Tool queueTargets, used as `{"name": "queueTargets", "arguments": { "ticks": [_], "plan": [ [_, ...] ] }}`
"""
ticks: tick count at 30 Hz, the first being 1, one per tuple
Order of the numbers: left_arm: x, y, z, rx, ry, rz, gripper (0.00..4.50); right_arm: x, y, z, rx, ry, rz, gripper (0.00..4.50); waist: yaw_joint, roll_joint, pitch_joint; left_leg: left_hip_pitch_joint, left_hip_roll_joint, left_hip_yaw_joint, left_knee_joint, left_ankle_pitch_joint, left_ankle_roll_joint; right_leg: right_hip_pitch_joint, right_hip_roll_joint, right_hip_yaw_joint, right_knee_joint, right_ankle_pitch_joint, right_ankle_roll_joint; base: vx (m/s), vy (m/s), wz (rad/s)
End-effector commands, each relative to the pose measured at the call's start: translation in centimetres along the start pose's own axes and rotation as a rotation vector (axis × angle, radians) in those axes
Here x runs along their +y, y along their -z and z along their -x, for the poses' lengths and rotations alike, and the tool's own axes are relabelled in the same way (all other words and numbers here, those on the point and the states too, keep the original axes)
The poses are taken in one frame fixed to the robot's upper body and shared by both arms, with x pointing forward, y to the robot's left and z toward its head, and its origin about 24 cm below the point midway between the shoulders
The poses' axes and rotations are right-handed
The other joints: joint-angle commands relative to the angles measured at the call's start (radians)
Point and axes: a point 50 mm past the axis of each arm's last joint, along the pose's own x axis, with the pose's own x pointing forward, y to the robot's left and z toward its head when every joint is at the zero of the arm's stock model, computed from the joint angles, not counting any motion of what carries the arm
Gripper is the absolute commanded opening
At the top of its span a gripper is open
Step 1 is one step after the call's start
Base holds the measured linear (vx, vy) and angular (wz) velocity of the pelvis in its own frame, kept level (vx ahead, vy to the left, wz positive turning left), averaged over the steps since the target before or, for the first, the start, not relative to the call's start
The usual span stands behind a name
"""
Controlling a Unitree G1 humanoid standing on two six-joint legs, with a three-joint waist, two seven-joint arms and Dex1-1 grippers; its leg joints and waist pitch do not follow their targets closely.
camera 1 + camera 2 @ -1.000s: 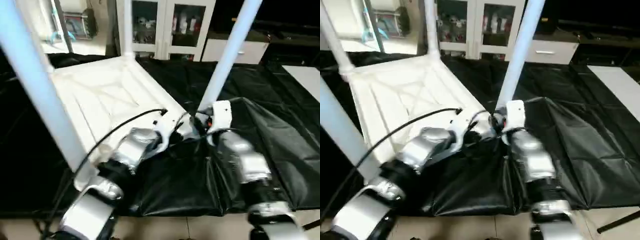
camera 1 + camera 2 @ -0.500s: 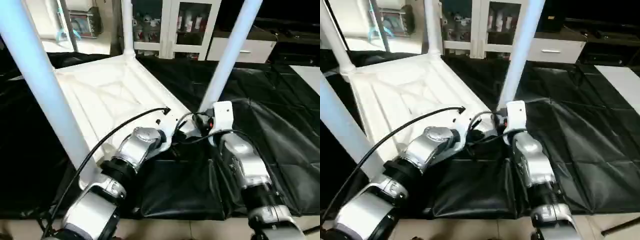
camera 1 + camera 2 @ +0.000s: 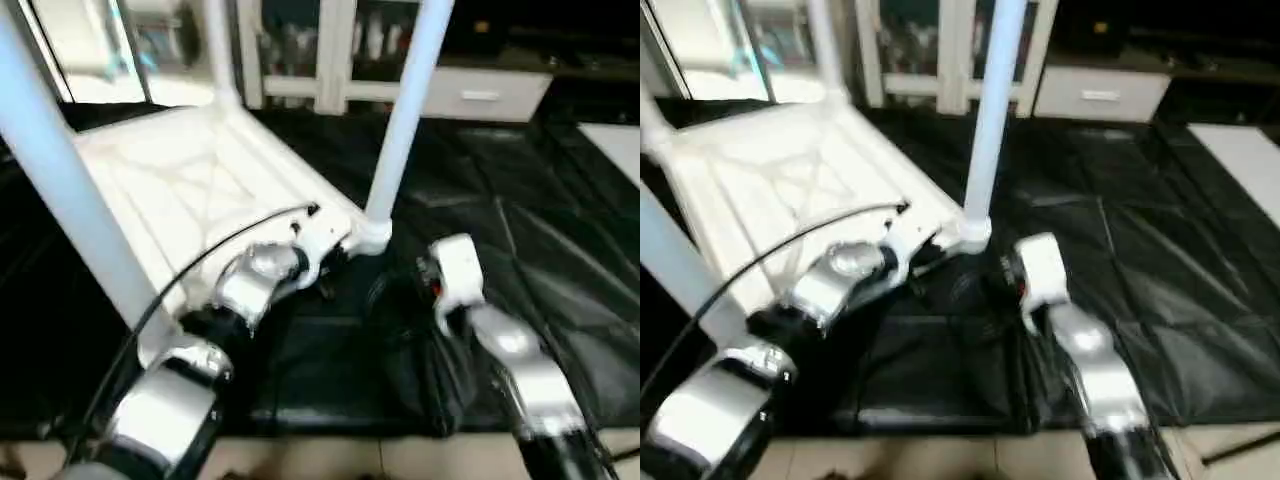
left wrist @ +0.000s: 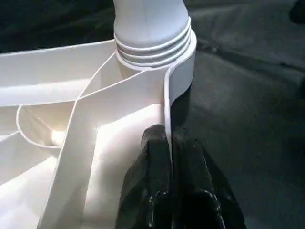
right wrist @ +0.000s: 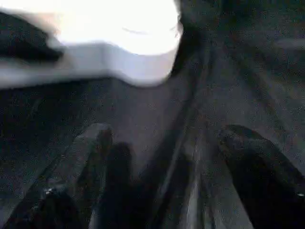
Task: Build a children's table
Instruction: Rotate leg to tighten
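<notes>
The children's table lies upside down on a black sheet, its ribbed white top (image 3: pixel 180 190) facing up. One white leg (image 3: pixel 405 110) stands upright in the near corner socket (image 3: pixel 372 237). Another leg (image 3: pixel 60 170) rises close at the left, and a third (image 3: pixel 220 50) at the far corner. My left gripper (image 4: pixel 165 137) is shut on the top's thin rim just beside the near socket (image 4: pixel 157 45). My right gripper (image 5: pixel 169 143) stands open over the black sheet, a short way back from that socket, holding nothing. Its white wrist (image 3: pixel 455 270) sits right of the leg.
The black sheet (image 3: pixel 520 200) covers the work table under the children's table and is wrinkled under my arms. A white glass-door cabinet (image 3: pixel 300 50) and a low drawer unit (image 3: pixel 480 95) stand behind. Pale floor tiles (image 3: pixel 400 460) run along the near edge.
My right gripper has opened, let go of the near leg's base and drawn back toward me. The left gripper keeps its hold on the rim. The camera has shifted.
</notes>
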Motion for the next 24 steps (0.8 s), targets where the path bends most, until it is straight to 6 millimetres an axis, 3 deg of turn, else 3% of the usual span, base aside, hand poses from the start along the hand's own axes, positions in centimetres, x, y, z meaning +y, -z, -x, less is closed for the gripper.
{"name": "queueTargets", "arguments": {
  "ticks": [1,3,6,12,20,24],
  "plan": [
    [-1.3,-1.4,-0.7,-0.078,0.092,-0.076,0.0,0.7,-0.3,0.5,-0.002,-0.047,0.017,4.24,0.0,-0.001,-0.055,0.023,0.044,-0.021,-0.076,-0.369,0.013,0.029,-0.045,0.03,-0.092,-0.434,-0.133,0.0,0.0,0.0],
    [-1.6,-1.6,-0.9,-0.097,0.116,-0.094,0.0,1.1,0.1,1.1,0.022,-0.086,0.022,4.38,0.0,-0.004,-0.054,0.023,0.044,-0.023,-0.077,-0.389,0.008,0.026,-0.046,0.031,-0.093,-0.46,-0.128,0.0,0.0,0.0],
    [-1.9,-1.9,-1.1,-0.114,0.135,-0.107,0.0,1.6,0.4,1.8,0.037,-0.137,0.027,4.38,0.001,0.004,-0.052,0.022,0.046,-0.024,-0.079,-0.401,0.005,0.026,-0.045,0.032,-0.098,-0.473,-0.115,0.0,0.0,0.0],
    [-2.1,-2.0,-1.5,-0.128,0.121,-0.129,0.0,1.9,0.3,2.8,0.015,-0.149,0.012,4.38,0.007,-0.001,-0.055,0.015,0.046,-0.028,-0.079,-0.374,0.013,0.031,-0.052,0.031,-0.096,-0.48,-0.099,0.0,0.0,0.0],
    [-2.4,-1.6,-1.2,-0.139,0.171,-0.128,0.0,1.0,-0.6,2.9,-0.027,-0.114,0.048,4.38,0.014,-0.005,-0.056,0.011,0.047,-0.027,-0.078,-0.337,0.019,0.033,-0.055,0.032,-0.091,-0.453,-0.106,0.0,0.0,0.0],
    [-2.9,-0.6,-0.7,-0.129,0.265,-0.125,0.0,-0.3,-1.6,3.2,-0.057,-0.114,0.048,4.38,0.022,-0.013,-0.058,0.017,0.049,-0.021,-0.074,-0.301,0.034,0.031,-0.054,0.035,-0.084,-0.401,-0.127,0.0,0.0,0.0]
  ]
}}
